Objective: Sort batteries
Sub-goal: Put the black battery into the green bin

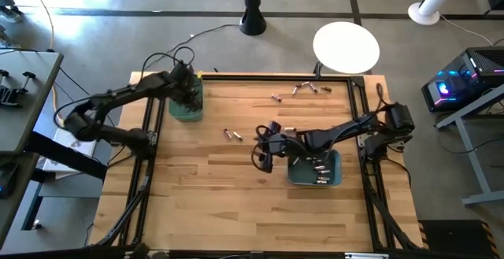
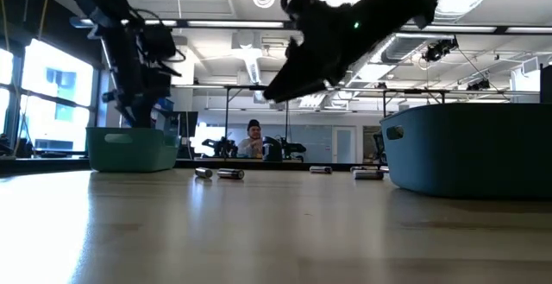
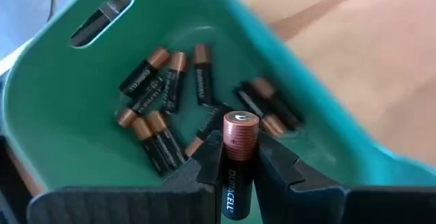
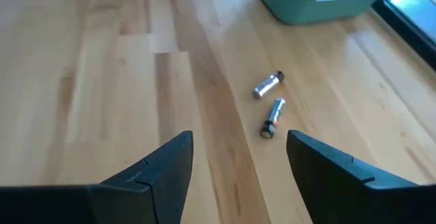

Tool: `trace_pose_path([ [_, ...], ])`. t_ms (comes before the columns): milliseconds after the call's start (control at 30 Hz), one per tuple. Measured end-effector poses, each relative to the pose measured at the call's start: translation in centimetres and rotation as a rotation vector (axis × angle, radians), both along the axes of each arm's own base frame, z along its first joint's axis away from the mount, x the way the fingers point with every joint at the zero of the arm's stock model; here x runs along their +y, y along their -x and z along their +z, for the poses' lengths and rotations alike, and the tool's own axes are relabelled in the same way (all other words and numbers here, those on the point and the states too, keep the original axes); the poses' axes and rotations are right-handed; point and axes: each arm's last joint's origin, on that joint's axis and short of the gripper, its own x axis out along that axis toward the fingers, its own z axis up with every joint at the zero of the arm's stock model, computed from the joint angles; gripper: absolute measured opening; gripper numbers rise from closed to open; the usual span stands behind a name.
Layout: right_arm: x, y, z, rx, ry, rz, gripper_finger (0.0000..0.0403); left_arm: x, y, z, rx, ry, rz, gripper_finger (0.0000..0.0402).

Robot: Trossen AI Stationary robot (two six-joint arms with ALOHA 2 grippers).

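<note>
My left gripper (image 3: 240, 157) hovers over the green bin (image 1: 187, 105) at the table's far left, shut on a black-and-copper battery (image 3: 238, 149). Several black-and-copper batteries (image 3: 167, 88) lie on that bin's floor. My right gripper (image 4: 238, 149) is open above the table's middle (image 1: 264, 150), just left of the blue bin (image 1: 315, 168), which has batteries in it. Two silvery batteries (image 4: 270, 101) lie flat on the wood ahead of it (image 1: 232, 135). More batteries (image 1: 309, 89) lie near the far edge. My left gripper pinches the battery between its two fingers, on the dark body (image 3: 231, 186). The battery lies along the fingers, and its copper end (image 3: 240, 130) sticks out past the fingertips. It is lifted clear, above the inside of the green bin.
Bare wood spreads across the near half of the table (image 1: 236, 212). A black frame rail (image 1: 276, 75) runs along the far edge. In the low view a person (image 2: 254, 137) sits far behind the table. A white round stool (image 1: 346, 46) stands beyond the far edge.
</note>
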Motion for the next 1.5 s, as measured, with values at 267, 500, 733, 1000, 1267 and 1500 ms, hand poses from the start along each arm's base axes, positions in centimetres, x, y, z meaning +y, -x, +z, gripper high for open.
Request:
trace_pose_path([
  [267,-1.3,3.9,5.2,0.004,-0.018,-0.138,0.0231,2.3,-0.1,-3.0,0.048,0.071,-0.002,0.0056],
  [500,-5.0,8.5,7.1,0.11,-0.194,-0.433,0.0231,2.8,-0.1,-4.1,0.073,0.104,-0.023,0.012],
  [733,-9.7,11.7,5.4,0.364,-0.252,-0.745,0.0231,2.3,0.2,-2.0,0.06,0.054,-0.051,0.0182],
  [1000,-17.8,15.1,2.6,0.61,-0.279,-1.043,0.0231,-1.1,0.0,2.8,-0.084,-0.096,-0.113,0.0188],
  [1267,-25.3,17.5,-0.3,0.63,-0.309,-1.047,0.0231,-5.8,-0.5,6.9,-0.307,-0.256,-0.258,0.0189],
  [1500,-28.4,18.3,-3.3,0.678,-0.292,-1.027,0.0204,-8.4,-0.8,8.0,-0.415,-0.292,-0.358,0.0189],
])
